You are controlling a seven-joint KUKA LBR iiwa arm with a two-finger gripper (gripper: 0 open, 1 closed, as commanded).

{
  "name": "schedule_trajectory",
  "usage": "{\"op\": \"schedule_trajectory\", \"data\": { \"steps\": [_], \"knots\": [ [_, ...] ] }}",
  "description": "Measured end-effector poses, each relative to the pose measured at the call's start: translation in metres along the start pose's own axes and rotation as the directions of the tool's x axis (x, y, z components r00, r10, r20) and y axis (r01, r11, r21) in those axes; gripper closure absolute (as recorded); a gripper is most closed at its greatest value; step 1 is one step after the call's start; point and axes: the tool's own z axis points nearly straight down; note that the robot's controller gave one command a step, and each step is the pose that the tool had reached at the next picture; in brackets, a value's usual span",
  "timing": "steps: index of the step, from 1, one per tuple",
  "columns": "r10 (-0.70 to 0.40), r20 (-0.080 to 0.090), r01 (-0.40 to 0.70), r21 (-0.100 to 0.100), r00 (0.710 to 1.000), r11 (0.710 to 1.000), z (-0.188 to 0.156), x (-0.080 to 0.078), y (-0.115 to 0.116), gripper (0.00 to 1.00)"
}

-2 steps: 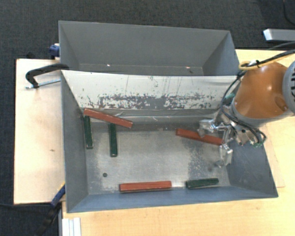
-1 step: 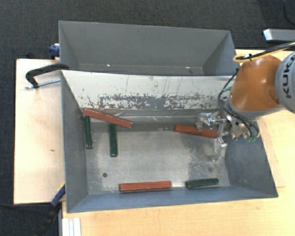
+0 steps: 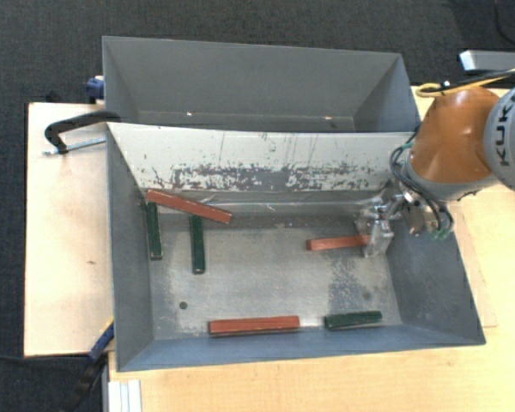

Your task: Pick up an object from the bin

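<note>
As seen at the gripper [image 3: 378, 234], cannot tell whether clenched or released; touches right end of the red-brown stick [image 3: 336, 244]. Lies flat, long axis left-right, toward gripper.

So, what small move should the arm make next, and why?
Probably shift the gripper slightly left in the view, toward the middle of the short red stick. It now sits at that stick's right end, where a grip could let the stick tip.
</note>
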Motion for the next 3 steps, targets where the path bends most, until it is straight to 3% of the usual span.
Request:
{"op": "schedule_trajectory", "data": {
  "steps": [1, 2, 3],
  "knots": [
    [0.000, 0.000, 0.000, 0.000, 1.000, 1.000, 0.000, 0.000, 0.000, 1.00],
    [-0.018, -0.001, 0.018, 0.000, 1.000, 1.000, -0.112, 0.020, -0.003, 1.00],
    [-0.018, -0.001, 0.018, 0.000, 1.000, 1.000, -0.112, 0.021, -0.003, 1.00]
  ]
}}
